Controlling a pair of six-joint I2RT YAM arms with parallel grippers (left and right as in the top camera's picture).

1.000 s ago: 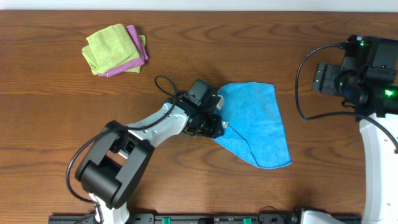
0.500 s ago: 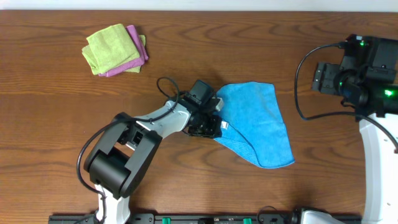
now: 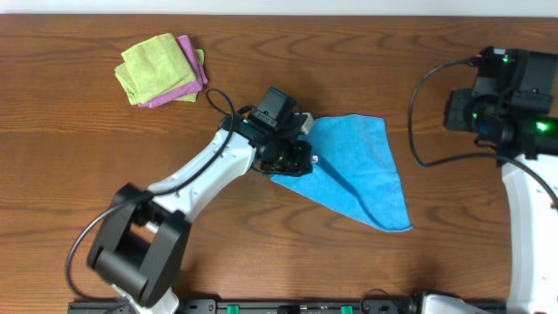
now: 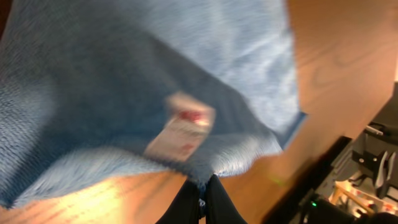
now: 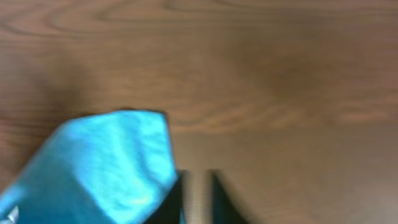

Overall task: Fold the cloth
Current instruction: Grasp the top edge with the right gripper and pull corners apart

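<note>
The bright blue cloth (image 3: 357, 170) lies spread in the middle of the table, with a fold running toward its near right corner. My left gripper (image 3: 292, 161) is shut on the cloth's left edge. In the left wrist view the fingertips (image 4: 204, 186) pinch the cloth's (image 4: 155, 81) hem, and its white tag (image 4: 180, 127) hangs just above them. My right gripper (image 3: 455, 112) hovers at the far right, apart from the cloth. In the right wrist view its fingers (image 5: 196, 186) are shut over bare wood, holding nothing, with a corner of the cloth (image 5: 99, 168) to their left.
A folded lime-green cloth (image 3: 155, 65) lies on a pink-purple cloth (image 3: 190, 68) at the back left of the wooden table (image 3: 87, 157). A black cable (image 3: 418, 122) loops from the right arm.
My left gripper closed on the cloth's left edge and lifted it. The right gripper went from open to shut.
</note>
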